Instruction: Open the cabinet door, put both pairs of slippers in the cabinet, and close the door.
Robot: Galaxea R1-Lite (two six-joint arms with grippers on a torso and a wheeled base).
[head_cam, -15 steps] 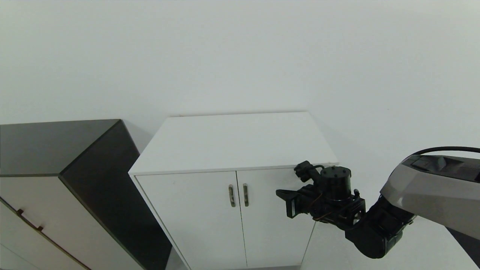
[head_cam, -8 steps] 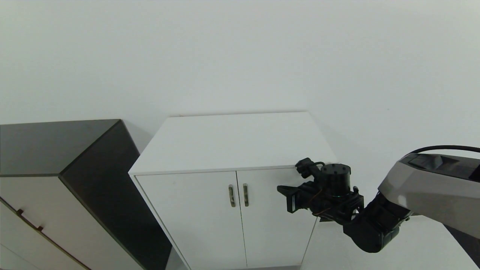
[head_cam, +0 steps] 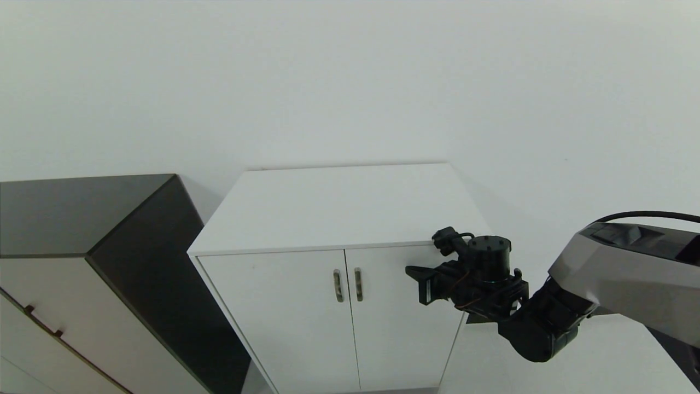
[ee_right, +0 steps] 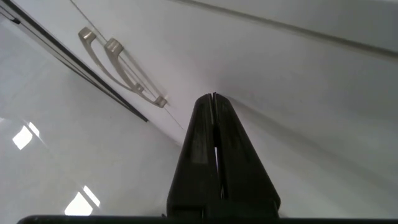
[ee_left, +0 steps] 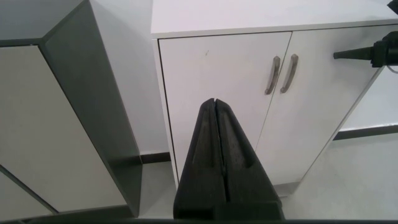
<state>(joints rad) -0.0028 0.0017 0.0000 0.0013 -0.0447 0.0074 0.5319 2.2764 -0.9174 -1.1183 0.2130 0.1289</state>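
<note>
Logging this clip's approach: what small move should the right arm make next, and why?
Probably keep the right gripper shut and ease it back to the right, away from the right door. The gripper is shut and sits before that door, short of the handle; the cabinet is closed.

Right hand (head_cam: 411, 270) and left hand (ee_left: 214, 102), both closed tight, pointing forward.

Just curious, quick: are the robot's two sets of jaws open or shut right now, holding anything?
Left gripper: jaws shut, holding nothing.
Right gripper: jaws shut, holding nothing, close to the cabinet door.
</note>
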